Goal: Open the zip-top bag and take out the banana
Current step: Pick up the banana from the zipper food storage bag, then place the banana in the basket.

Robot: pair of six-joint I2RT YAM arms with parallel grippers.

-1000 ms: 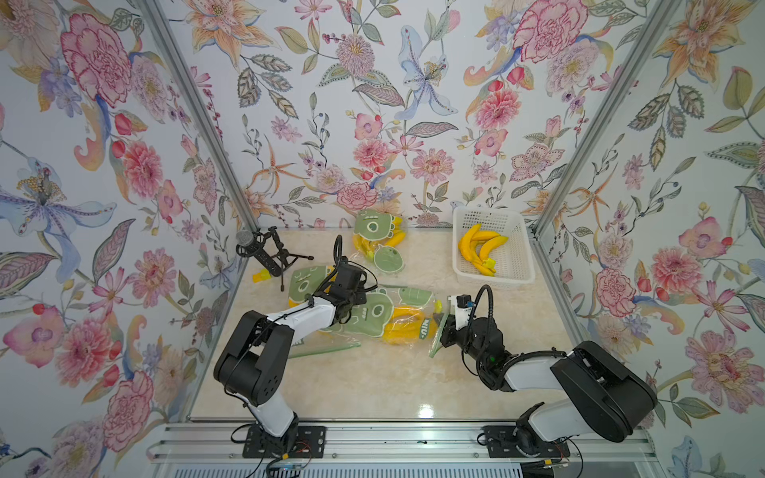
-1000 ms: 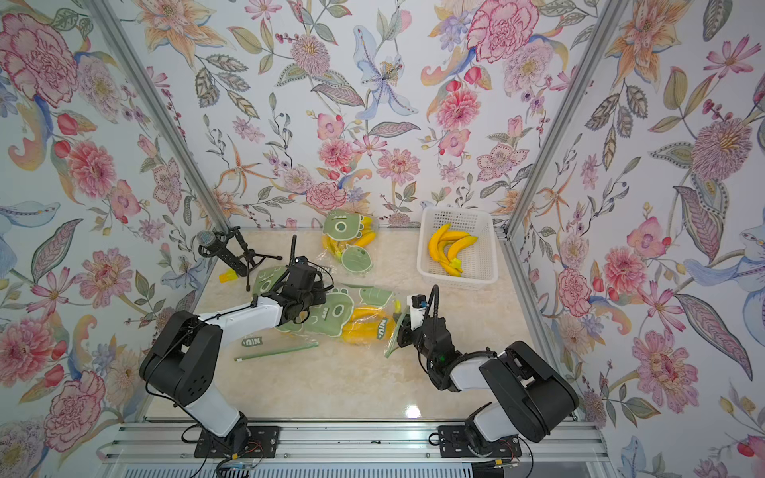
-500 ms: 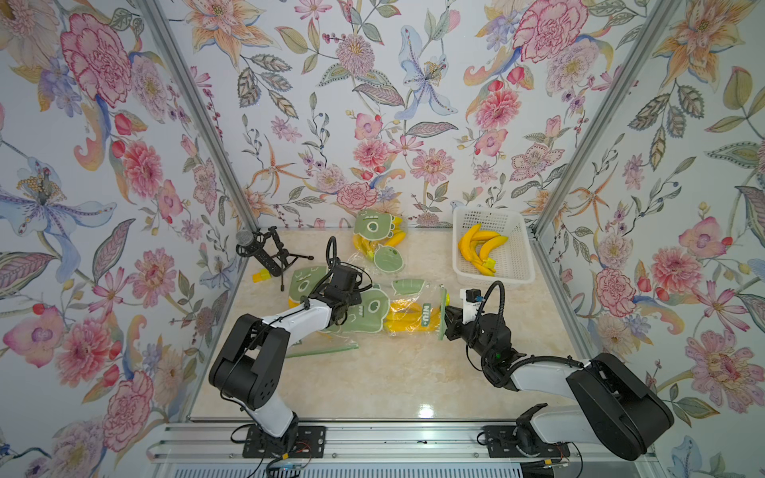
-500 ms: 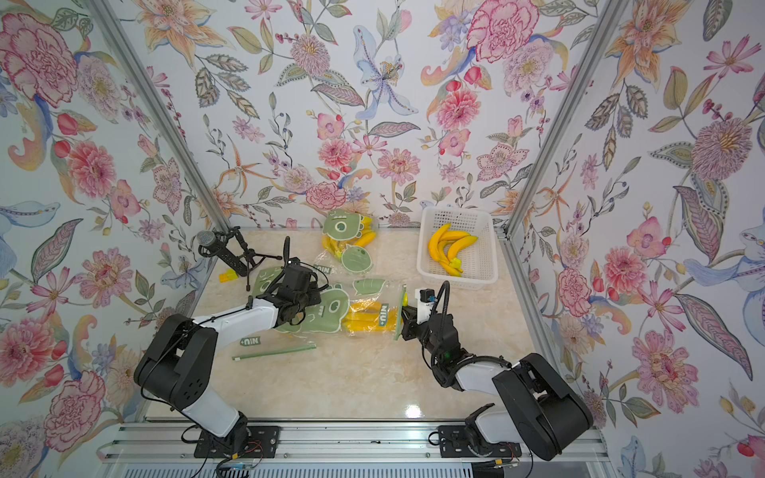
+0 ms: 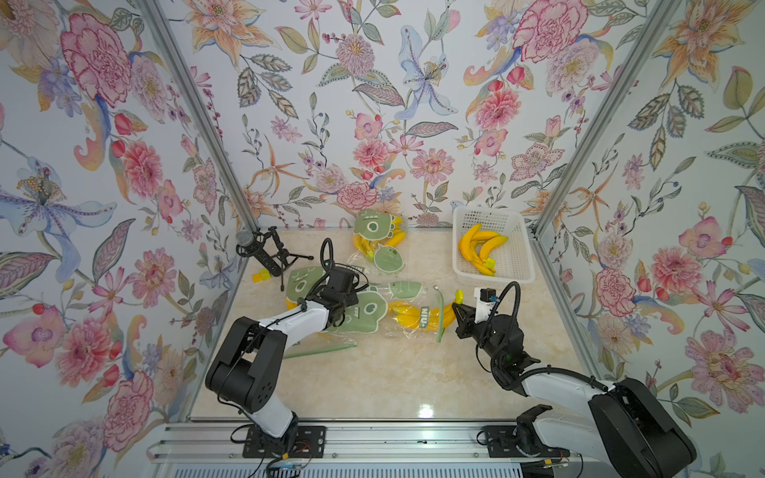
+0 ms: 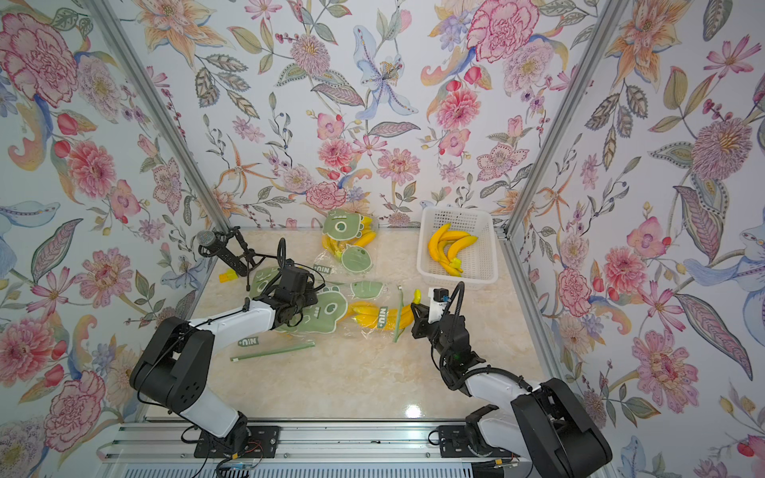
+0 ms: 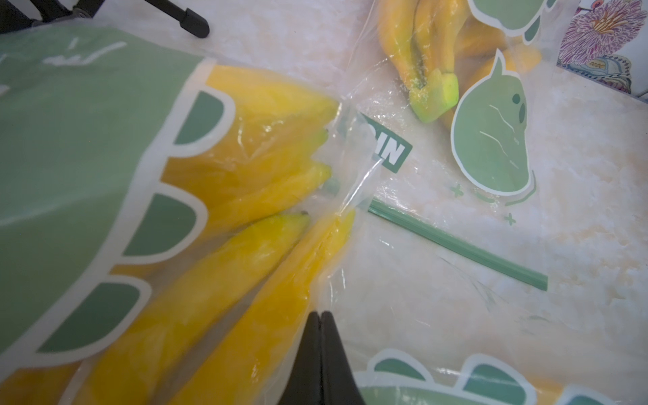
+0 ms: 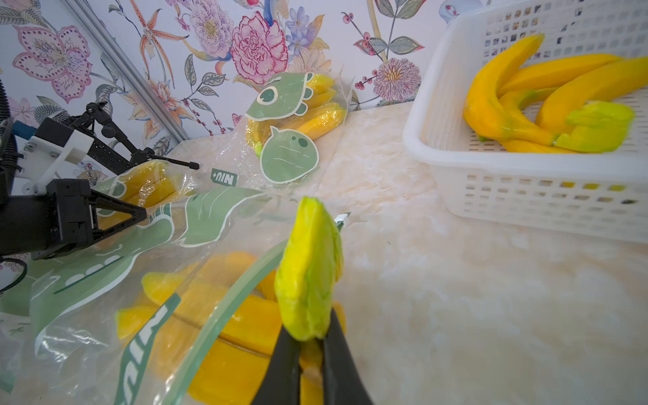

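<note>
On the marble tabletop [image 5: 372,380], the white basket [image 5: 519,271] stands in the far corner on the right arm's side. Near the basket, toward the left arm, lies the zip-top bag [image 5: 368,316], its open end facing the basket. The banana bunch [image 5: 403,318] is mostly inside, its stem [image 8: 308,273] poking out. The right gripper [image 8: 312,345] clamps that stem; the left gripper [image 7: 321,317] pinches the bag's opposite end.
</note>
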